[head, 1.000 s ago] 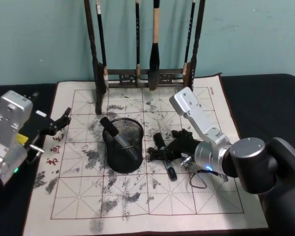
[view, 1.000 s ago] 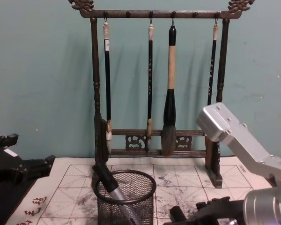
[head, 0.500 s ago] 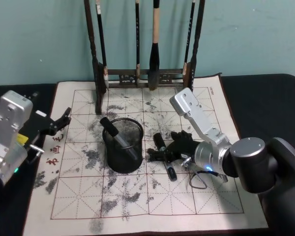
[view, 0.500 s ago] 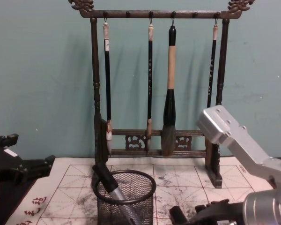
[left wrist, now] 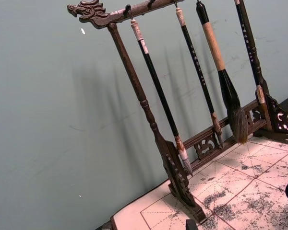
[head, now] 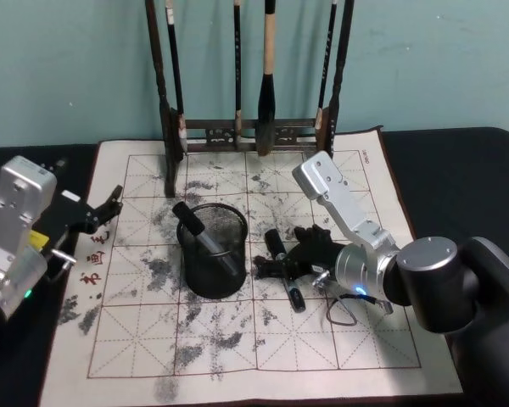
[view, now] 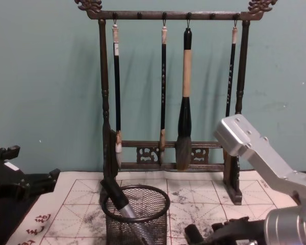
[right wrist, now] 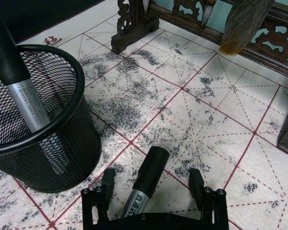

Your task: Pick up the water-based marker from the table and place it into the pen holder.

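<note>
We are holding our right tool [right wrist: 151, 178] wide astride the water-based marker [right wrist: 151, 165], mid-frame in the head view, so closing grips it; the left tool [head: 102, 212] is waiting, spread, mid-left.

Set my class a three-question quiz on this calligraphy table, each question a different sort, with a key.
1. True or false: the marker on the mat lies between the right gripper's open fingers.
2. What does the pen holder contain? A nothing; B one marker; C three brushes.
3. Fill in: the left gripper sits by the mat's ____ edge.
Key: 1 true; 2 B; 3 left.
</note>
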